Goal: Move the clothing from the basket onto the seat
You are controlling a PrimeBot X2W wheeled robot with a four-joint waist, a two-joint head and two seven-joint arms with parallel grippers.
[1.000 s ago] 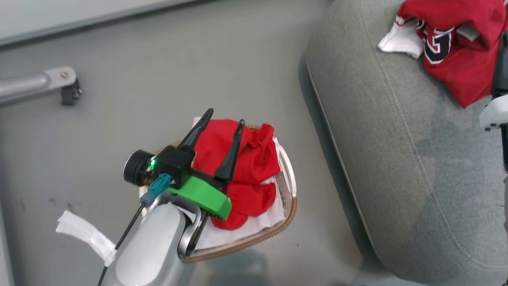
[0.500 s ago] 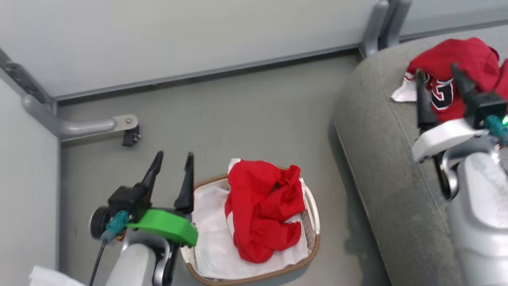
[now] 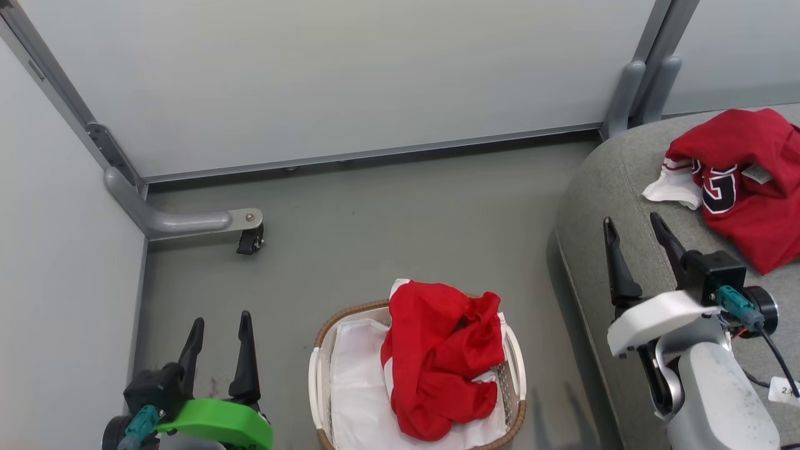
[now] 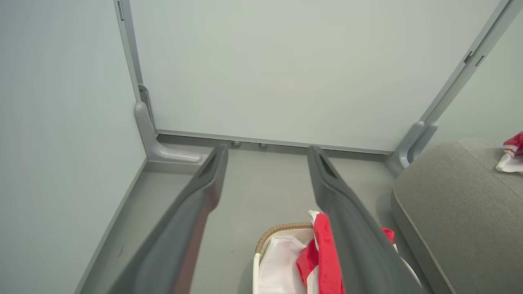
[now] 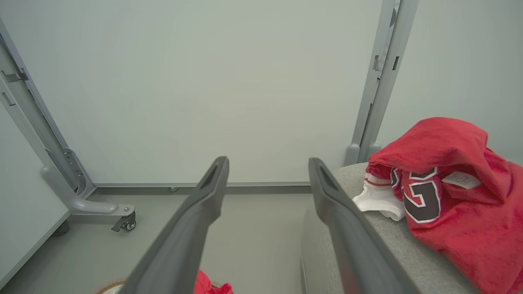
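Only clear marking: a dark block letter "G" (image 3: 719, 190) with a white outline, on the red garment (image 3: 762, 225) at the upper right of the head view; it also reads at the right of the right wrist view. White sewn-in tag (image 3: 756, 175) on that garment: print too small to read. Small white label (image 3: 784, 392) at the head view's lower right edge starts with "2", rest cut off.

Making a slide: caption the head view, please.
Left gripper and right gripper open, empty; plain red garment in the basket, lettered garment on the seat.
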